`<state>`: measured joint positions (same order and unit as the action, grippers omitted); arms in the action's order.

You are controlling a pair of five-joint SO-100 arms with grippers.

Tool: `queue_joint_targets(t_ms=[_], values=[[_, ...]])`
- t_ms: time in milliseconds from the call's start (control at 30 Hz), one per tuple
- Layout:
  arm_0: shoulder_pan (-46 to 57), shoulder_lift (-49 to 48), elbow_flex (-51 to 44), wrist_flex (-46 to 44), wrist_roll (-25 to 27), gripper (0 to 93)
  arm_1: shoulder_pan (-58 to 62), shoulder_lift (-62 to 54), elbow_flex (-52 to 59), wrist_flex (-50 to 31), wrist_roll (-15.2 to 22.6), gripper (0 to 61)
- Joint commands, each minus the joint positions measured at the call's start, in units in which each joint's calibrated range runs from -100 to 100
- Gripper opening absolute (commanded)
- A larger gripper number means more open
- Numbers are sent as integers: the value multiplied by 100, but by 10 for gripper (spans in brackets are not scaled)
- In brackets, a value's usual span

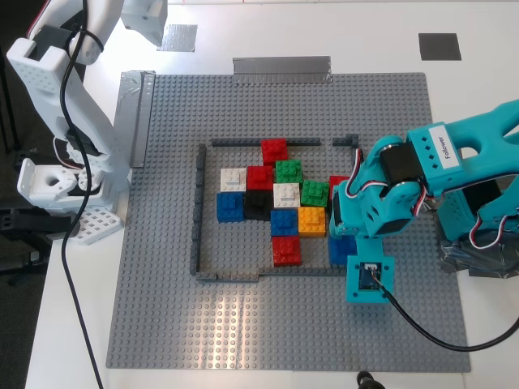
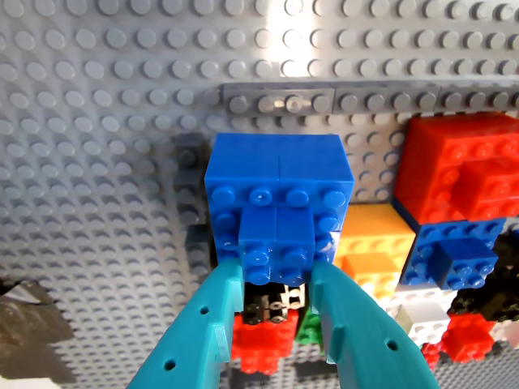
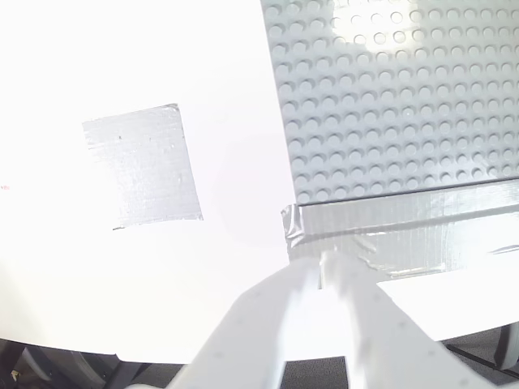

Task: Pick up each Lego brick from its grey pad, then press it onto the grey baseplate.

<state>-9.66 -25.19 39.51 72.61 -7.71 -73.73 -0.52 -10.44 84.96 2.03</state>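
Over the grey baseplate (image 1: 284,324), toward the exterior view's right side of the low dark-grey frame (image 1: 197,211), my first gripper (image 2: 277,279) has its jaws clenched on a small blue Lego brick (image 2: 276,243), which sits on top of a larger blue block (image 2: 278,182) already standing on the plate. From the first wrist view I cannot tell whether the studs are fully seated or the brick only rests there. Close beside it lie an orange brick (image 2: 375,243) and a red stack (image 2: 458,174), so the turquoise fingers (image 2: 199,340) have little spare room. The risk, as I judge it, is twofold: if the brick is slightly off the stud grid, pressing would tilt it or push the block beneath sideways; and if the jaws open while the brick is only half pressed, it could lift with them or topple into its neighbours. My second gripper (image 3: 324,279) hangs over the white worktop (image 3: 122,275) at the plate's taped corner, its jaws brought together on nothing. The silvery grey pad (image 3: 144,166) nearby is bare, and the dark grey pad (image 1: 439,46) at the far edge in the exterior view is bare too, so no brick awaits pickup in these views.
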Motion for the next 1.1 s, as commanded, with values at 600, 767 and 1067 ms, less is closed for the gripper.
queue_joint_targets(t_ms=[600, 767, 1067], values=[[164, -176, 351, -214, 94, 0, -306, -429, -16, -408, -132, 2], [164, -176, 360, -174, 99, 0, -212, -489, 47, -155, 88, 2], [164, -228, 351, -174, 94, 144, -154, -678, 209, -473, 606, 2]])
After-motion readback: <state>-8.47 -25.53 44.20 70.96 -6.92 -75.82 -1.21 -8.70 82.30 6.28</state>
